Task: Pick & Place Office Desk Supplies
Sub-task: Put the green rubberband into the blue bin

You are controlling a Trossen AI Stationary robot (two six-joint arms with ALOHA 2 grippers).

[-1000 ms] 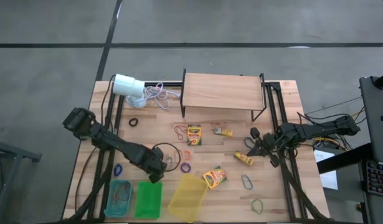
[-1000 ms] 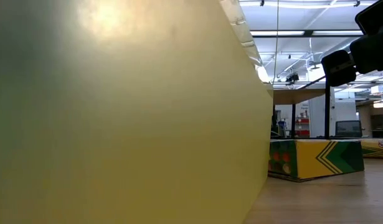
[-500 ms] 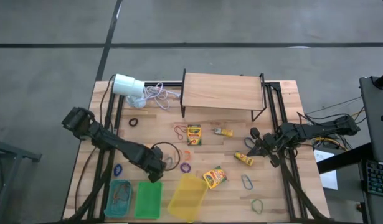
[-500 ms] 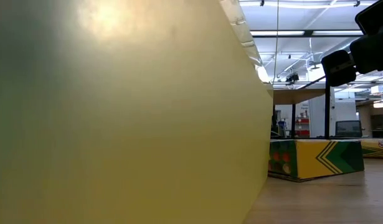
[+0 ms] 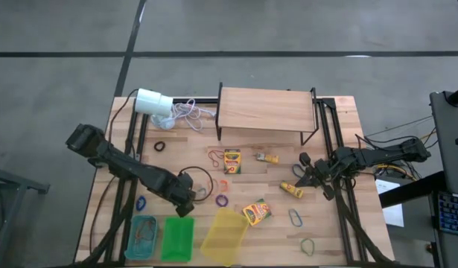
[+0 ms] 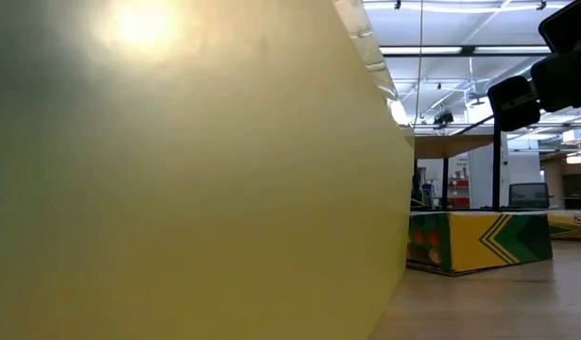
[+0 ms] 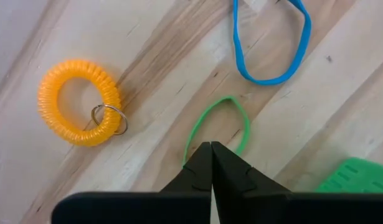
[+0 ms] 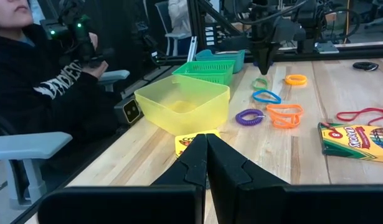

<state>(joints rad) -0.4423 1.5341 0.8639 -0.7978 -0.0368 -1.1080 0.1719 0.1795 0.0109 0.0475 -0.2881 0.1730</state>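
The left wrist view is showing the left gripper (image 7: pixel 211 149), jaws closed, just above a green band (image 7: pixel 217 124) lying on the surface beside an orange coil (image 7: pixel 79 101). The right gripper (image 5: pixel 300 179) is waiting at the right with jaws closed, near a yellow packet (image 5: pixel 292 190).

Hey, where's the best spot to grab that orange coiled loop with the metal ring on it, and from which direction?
Probably from straight above: the orange coiled loop lies flat on the table. Pinch across the coil band on the side away from its metal ring, one finger inside the loop, one outside, since the ring would likely slip.
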